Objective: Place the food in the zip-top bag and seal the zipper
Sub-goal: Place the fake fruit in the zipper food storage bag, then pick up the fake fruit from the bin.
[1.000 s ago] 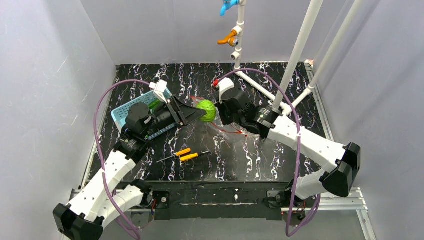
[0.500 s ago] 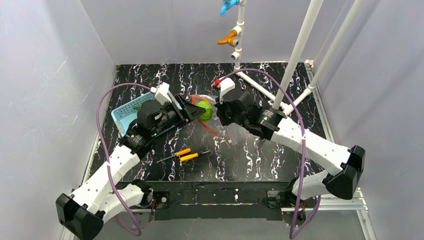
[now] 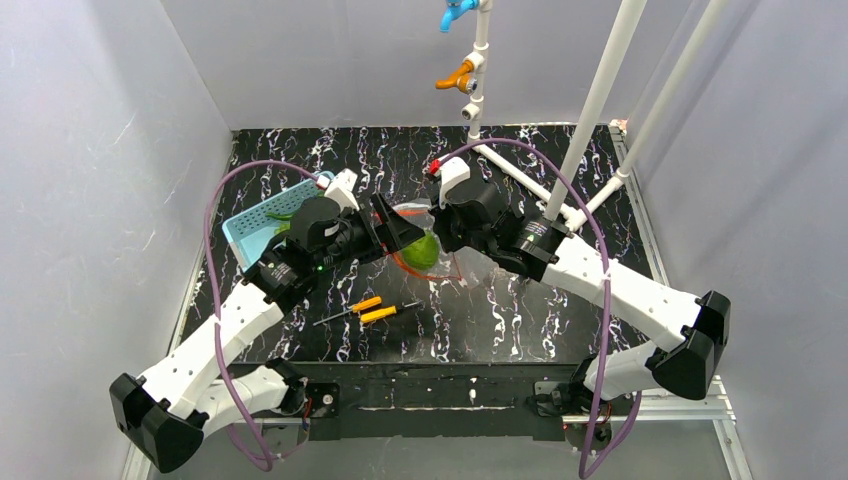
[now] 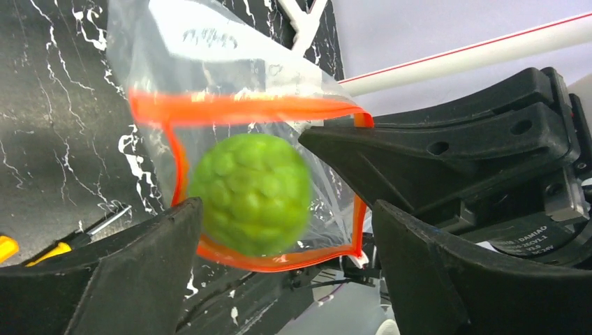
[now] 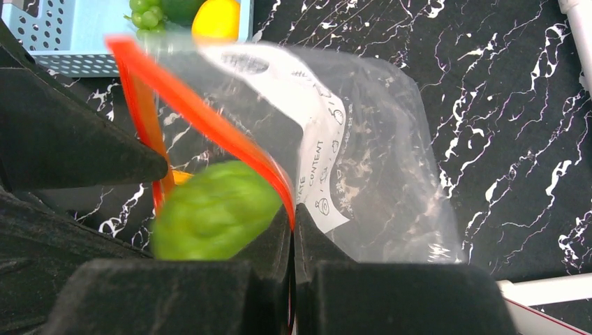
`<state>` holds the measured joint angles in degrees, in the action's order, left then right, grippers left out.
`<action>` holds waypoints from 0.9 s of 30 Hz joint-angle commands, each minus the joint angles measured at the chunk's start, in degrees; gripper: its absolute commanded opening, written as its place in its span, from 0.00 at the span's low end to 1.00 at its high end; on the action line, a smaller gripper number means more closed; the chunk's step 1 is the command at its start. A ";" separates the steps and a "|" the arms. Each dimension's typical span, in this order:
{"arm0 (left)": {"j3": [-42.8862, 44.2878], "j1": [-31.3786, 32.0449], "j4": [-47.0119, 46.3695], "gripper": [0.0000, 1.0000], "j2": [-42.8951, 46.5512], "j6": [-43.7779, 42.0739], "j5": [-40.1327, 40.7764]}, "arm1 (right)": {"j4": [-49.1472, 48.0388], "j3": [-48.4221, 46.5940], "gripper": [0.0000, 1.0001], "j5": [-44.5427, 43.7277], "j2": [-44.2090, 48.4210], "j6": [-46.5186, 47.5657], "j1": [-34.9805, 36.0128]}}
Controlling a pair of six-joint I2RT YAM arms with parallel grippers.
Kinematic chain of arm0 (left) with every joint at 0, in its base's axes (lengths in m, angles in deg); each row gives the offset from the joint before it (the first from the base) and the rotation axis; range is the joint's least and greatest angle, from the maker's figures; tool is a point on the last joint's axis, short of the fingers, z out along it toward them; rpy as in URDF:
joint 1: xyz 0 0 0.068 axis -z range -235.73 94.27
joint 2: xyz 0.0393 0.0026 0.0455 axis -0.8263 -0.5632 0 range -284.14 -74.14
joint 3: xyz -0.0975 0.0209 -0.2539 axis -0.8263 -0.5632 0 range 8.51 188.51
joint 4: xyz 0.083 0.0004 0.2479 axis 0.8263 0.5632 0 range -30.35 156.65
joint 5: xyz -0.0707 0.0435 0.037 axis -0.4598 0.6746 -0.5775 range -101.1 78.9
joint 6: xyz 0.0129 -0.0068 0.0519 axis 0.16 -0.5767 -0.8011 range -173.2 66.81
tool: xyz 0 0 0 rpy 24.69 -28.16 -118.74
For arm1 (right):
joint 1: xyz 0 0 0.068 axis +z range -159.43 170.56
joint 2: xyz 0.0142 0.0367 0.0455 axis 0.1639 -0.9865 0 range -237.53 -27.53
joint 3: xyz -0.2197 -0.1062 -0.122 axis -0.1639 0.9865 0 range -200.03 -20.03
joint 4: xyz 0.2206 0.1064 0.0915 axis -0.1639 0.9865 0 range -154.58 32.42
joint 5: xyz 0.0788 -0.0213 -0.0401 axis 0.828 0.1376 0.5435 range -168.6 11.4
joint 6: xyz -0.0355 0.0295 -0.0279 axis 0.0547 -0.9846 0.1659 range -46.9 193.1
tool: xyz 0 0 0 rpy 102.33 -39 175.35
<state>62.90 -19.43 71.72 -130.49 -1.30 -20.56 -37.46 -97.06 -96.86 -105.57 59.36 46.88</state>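
Observation:
A light green bumpy ball (image 4: 250, 192) of the food sits blurred in the open mouth of the clear zip-top bag (image 4: 209, 56), ringed by the red-orange zipper (image 4: 237, 108). My left gripper (image 4: 283, 223) is open, its fingers apart on either side of the ball and not touching it. My right gripper (image 5: 293, 216) is shut on the zipper edge (image 5: 202, 118) and holds the bag (image 5: 377, 167) up off the table. From above the ball (image 3: 422, 250) lies between the two grippers. A yellow lemon (image 5: 216, 19) and green pieces (image 5: 146, 15) lie in the basket.
The light blue perforated basket (image 3: 245, 228) stands to the left behind my left arm. Two orange-handled screwdrivers (image 3: 368, 309) lie on the black marbled table in front of the bag. White pipes (image 3: 590, 120) rise at the back right.
My left gripper moved down at the bag's mouth with the green ball, then opened. The ball left the jaws and dropped lower into the mouth. My right gripper kept hold of the zipper edge.

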 commanded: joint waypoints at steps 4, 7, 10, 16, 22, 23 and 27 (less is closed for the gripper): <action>3.61 0.26 2.08 0.98 -0.63 -2.04 1.09 | -1.80 -0.33 0.01 -0.74 2.58 0.20 0.11; 4.18 0.25 2.16 0.98 -0.26 -2.04 0.47 | -1.76 0.07 0.01 -1.37 2.59 0.50 0.16; 4.63 0.22 2.34 0.98 1.34 -2.67 0.09 | -1.84 0.51 0.01 -1.97 2.54 0.76 0.12; 9.39 0.25 6.65 0.98 5.16 -7.18 -1.05 | -2.15 1.47 0.01 -3.27 2.58 1.35 0.12; 16.70 0.26 18.50 0.98 8.22 -14.59 3.34 | -2.14 1.99 0.01 -4.33 2.58 1.93 0.12; 17.66 0.26 20.87 0.98 8.78 -15.89 5.20 | -2.20 2.17 0.01 -4.48 2.69 2.01 0.18; 21.09 0.23 31.08 0.98 9.73 -21.22 15.84 | -2.40 2.55 0.01 -4.93 3.14 2.32 0.14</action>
<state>80.71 -19.39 89.87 -121.66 -15.09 -15.68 -37.61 -95.12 -99.92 -104.69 60.58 46.88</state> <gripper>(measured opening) 0.981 0.030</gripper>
